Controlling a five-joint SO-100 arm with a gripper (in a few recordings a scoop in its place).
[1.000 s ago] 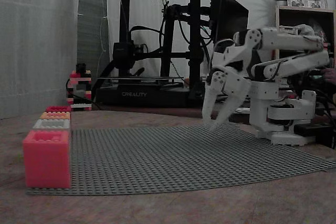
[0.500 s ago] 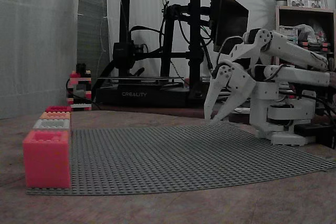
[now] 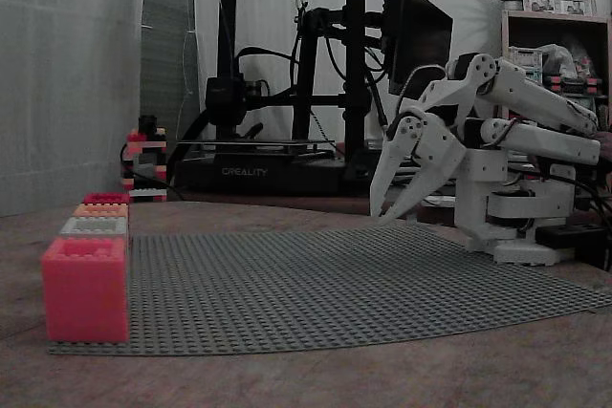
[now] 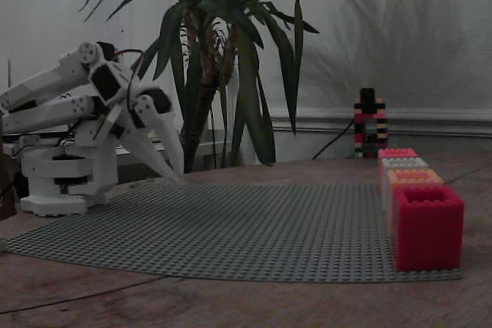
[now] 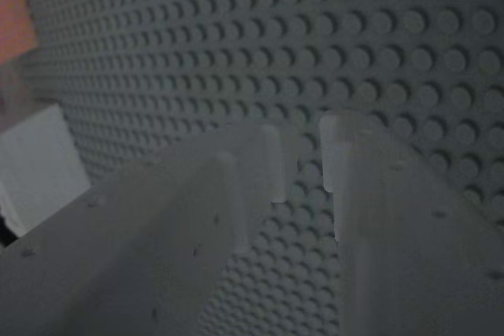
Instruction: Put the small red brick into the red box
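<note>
The red box (image 4: 427,224) is the deep crimson one at the near end of the row of boxes; in the other fixed view it is the far end of the row (image 3: 105,198). The small red brick is out of view. My white gripper (image 3: 380,217) hangs just above the grey baseplate (image 3: 335,284), close to the arm's base and far from the boxes. It is also seen at the left (image 4: 172,176). In the wrist view the gripper (image 5: 303,155) has a narrow gap between its fingers, with nothing but studs showing through.
A coral-pink box (image 3: 84,289), a white box (image 3: 94,226) and an orange box (image 3: 100,209) share the row along the plate's edge. A small brick tower (image 3: 145,164) and a 3D printer (image 3: 287,74) stand behind. A potted plant (image 4: 223,59) is beside the arm.
The gripper has lifted slightly. The boxes have not moved.
</note>
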